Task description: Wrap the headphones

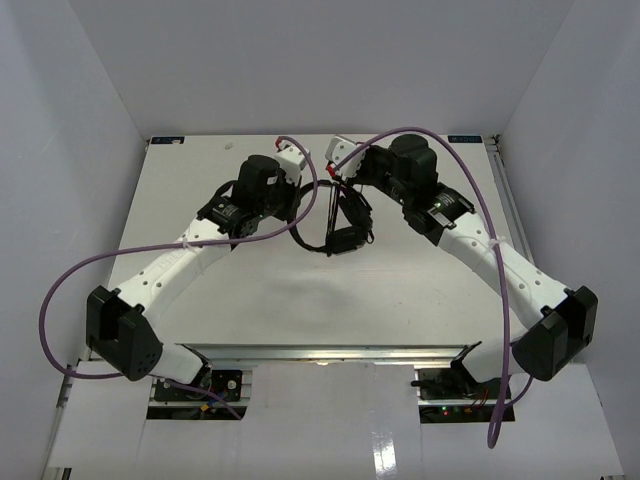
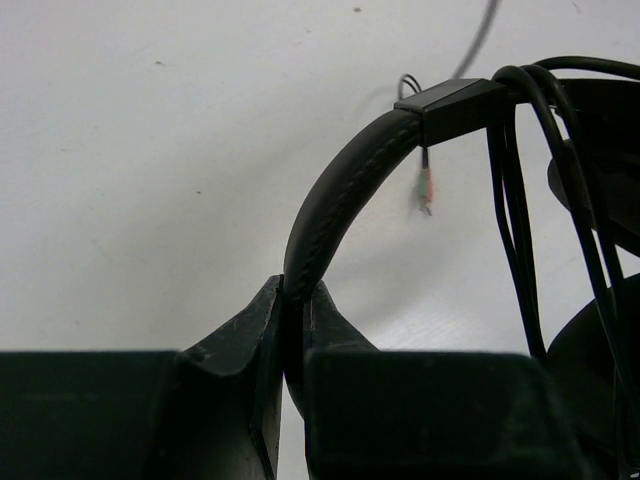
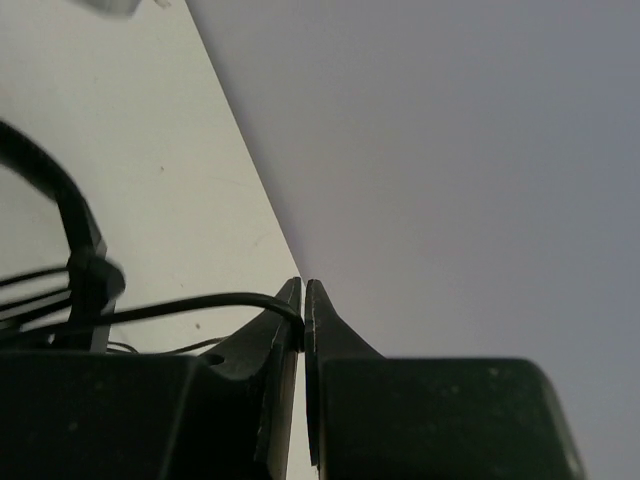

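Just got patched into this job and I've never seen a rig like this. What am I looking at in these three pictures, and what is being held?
A left arm and a right arm are bolted at the near edge of a white table. The wide picture looks down from above and behind them. The other two come from a camera on each wrist, with that arm's own pincer at the bottom. The thing being handled is a black pair of headphones between the arms. The left pincer is shut on the padded headband. The right pincer is shut on the thin cable, several strands of which hang over the headband. The purple loops are the robot's own wiring.
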Motion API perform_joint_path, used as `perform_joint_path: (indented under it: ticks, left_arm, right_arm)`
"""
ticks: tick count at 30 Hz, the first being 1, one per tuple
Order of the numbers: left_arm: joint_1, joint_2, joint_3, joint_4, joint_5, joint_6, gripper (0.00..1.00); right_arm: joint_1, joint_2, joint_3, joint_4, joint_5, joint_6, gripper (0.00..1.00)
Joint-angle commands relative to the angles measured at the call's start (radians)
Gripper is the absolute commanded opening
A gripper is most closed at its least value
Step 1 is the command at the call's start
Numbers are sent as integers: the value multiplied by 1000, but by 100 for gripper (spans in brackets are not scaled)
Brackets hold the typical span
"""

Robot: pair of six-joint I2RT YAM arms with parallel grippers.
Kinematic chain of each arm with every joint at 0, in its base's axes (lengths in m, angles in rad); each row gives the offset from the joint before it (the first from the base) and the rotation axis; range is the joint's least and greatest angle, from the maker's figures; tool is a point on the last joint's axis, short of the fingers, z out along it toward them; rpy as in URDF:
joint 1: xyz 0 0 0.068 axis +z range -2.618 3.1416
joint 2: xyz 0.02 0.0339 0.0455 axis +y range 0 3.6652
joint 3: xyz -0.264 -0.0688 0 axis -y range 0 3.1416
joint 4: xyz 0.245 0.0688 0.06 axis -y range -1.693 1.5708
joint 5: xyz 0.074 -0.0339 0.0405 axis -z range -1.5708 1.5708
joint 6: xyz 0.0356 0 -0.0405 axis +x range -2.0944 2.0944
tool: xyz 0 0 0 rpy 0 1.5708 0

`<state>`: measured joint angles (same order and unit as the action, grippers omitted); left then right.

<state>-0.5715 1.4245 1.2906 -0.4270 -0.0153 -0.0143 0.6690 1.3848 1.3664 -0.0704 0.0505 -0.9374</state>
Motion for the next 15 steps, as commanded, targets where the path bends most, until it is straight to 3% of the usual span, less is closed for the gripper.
perform_joint_path:
  ticks: [1,15]
  left_arm:
    - [-36,-71,-43,-26,86,7,0]
    - [-71,-130,-22,-65,174,-6,0]
  right_arm:
    - [-33,38,95,74,-154,97,8]
    - [-75,104,86,30,-364,182,8]
